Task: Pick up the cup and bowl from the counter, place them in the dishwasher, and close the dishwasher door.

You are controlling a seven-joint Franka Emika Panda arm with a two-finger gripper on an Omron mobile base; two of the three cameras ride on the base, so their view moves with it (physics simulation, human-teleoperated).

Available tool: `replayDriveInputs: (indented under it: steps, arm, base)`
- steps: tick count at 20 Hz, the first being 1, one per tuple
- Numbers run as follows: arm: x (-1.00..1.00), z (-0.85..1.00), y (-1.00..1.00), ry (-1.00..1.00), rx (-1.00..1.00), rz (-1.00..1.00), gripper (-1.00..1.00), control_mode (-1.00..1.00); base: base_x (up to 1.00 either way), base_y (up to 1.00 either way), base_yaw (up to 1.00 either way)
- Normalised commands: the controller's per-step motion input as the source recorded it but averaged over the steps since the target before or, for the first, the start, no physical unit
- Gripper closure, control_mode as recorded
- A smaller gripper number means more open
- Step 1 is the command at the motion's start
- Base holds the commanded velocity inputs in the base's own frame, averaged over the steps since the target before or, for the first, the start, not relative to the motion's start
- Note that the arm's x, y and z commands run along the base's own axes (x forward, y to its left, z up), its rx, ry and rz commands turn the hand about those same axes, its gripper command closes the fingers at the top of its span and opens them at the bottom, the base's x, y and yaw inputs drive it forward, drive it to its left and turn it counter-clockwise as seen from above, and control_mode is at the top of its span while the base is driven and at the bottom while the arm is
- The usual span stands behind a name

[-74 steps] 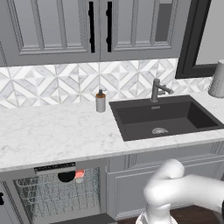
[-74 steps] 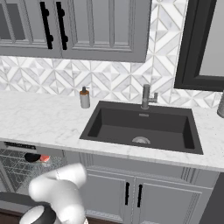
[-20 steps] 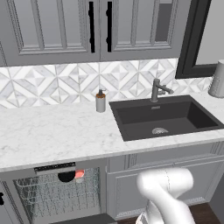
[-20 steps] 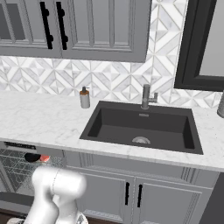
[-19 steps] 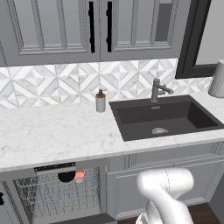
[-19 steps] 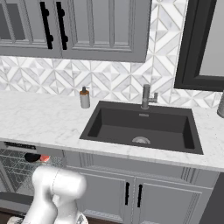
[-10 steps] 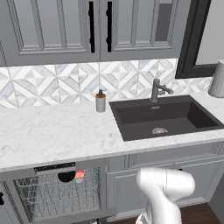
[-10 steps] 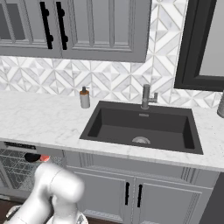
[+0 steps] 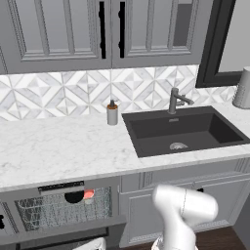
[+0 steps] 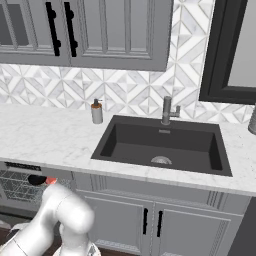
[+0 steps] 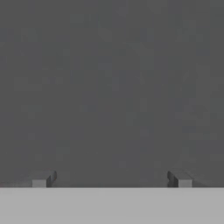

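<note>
Fingers (image 11: 43,180) apart against dark-grey dishwasher door (image 11: 112,87)

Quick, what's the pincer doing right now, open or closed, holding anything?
Pincer: open, fingertips wide apart, nothing between them, facing a flat dark grey surface.

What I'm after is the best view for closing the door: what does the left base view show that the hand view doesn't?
Left base view: the cup and bowl in the dishwasher, under the counter. Hand view: the fingers apart, close to a flat dark grey surface. Shared: perhaps the door, if that surface is it.
</note>
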Motion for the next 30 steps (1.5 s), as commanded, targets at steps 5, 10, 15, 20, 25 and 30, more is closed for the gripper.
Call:
replayDriveInputs:
  steps: [5,10,15,20,25,30]
  arm:
    - [1.0,-0.32,-0.1,-0.44,0.07,0.0,-1.0,-1.0]
    - [1.0,-0.36,-0.1,-0.45,0.03,0.0,-1.0,-1.0]
    - [1.0,-0.35,-0.22,-0.4,0.05,0.0,-1.0,-1.0]
    - [1.0,-0.43,-0.23,-0.36,0.05,-0.01,-1.0,-1.0]
    - [1.0,-0.53,-0.05,-0.31,0.03,-0.02,-1.0,-1.0]
    - [1.0,-0.54,-0.08,-0.3,0.04,-0.02,-1.0,-1.0]
  base:
    - [0.0,0.0,0.0]
    - [0.0,0.0,0.0]
    - [0.0,0.0,0.0]
    - [0.0,0.0,0.0]
    - [0.0,0.0,0.0]
    - [0.0,0.0,0.0]
